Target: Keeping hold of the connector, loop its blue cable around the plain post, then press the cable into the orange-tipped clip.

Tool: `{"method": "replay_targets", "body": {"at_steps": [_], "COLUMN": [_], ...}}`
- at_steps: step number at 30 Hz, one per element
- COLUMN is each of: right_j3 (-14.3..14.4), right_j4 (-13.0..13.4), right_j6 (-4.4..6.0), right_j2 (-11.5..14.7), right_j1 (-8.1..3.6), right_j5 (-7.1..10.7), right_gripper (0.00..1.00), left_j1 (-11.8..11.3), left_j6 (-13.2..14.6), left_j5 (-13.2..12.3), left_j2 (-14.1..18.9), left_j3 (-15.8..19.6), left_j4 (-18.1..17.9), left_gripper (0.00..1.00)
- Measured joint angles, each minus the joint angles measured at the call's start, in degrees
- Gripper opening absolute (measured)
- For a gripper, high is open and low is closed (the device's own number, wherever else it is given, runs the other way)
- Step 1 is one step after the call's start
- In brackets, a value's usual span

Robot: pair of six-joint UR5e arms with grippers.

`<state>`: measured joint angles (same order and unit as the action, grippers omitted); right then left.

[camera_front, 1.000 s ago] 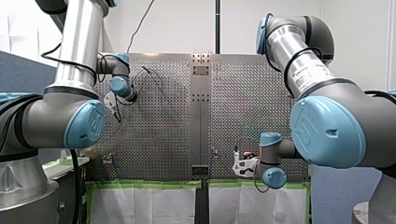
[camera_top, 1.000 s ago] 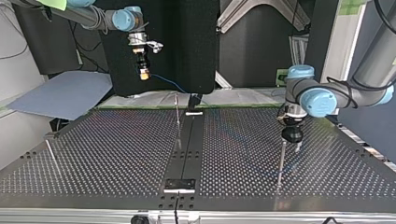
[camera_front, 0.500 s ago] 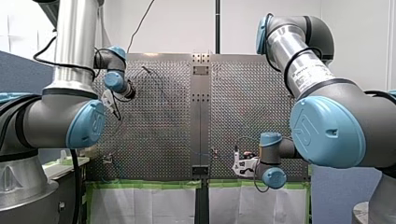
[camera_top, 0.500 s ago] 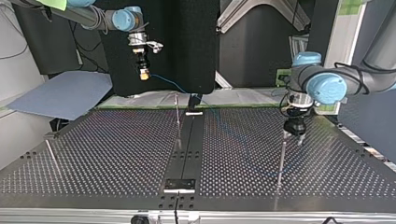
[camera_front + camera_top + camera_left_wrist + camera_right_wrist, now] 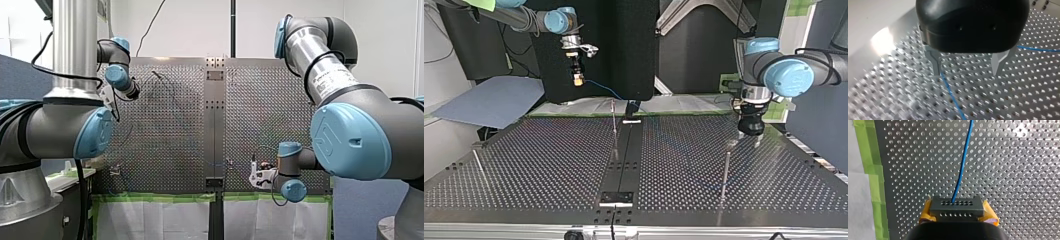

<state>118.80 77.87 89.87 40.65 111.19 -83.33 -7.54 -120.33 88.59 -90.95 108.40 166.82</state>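
**Right gripper clamped on the connector, left gripper open above the cable**

My right gripper [image 5: 957, 213] is closed on the dark connector [image 5: 956, 206], with a yellow pad pressed against each of its ends. The blue cable [image 5: 963, 160] leaves the connector's face and runs straight ahead over the perforated table [image 5: 1010, 170]. A strip of green tape [image 5: 871, 170] lines the table's edge.

My left gripper [image 5: 967, 66] holds nothing, and its metal fingers [image 5: 935, 62] stand wide apart above the table. The cable passes under one fingertip; whether they touch cannot be told.

In the top view a thin post [image 5: 725, 170] stands near my left gripper but apart from it. A second post [image 5: 614, 122] rises at the middle, and a third [image 5: 479, 165] leans at the view's left. The cable's run across the table fades there, and the posts' tips are too small to tell their colour.
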Motion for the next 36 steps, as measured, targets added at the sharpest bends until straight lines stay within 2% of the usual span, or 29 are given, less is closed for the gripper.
{"method": "replay_targets", "body": {"at_steps": [15, 25, 28, 36], "right_j3": [-0.3, -0.4, -0.4, -0.5], "right_j4": [-0.2, -0.1, -0.1, -0.1], "right_j6": [1.99, 2.33, 2.34, 2.29], "right_j2": [0.0, 0.0, 0.0, 0.0], "right_j1": [0.00, 0.01, 0.00, -0.01], "right_j5": [0.00, 0.00, 0.00, 0.07], "right_gripper": [0.00, 0.00, 0.00, 0.00], "left_j1": [0.9, 4.2, 5.9, 10.4], "left_j6": [8.4, 13.8, 15.5, 20.1], "left_j5": [2.9, 3.2, 4.1, 8.2], "left_j2": [8.5, 13.6, 13.3, 9.4], "left_j3": [-8.1, -13.5, -15.2, -19.7], "left_j4": [8.5, 13.8, 15.6, 20.1], "left_gripper": [1.00, 1.00, 1.00, 1.00]}}
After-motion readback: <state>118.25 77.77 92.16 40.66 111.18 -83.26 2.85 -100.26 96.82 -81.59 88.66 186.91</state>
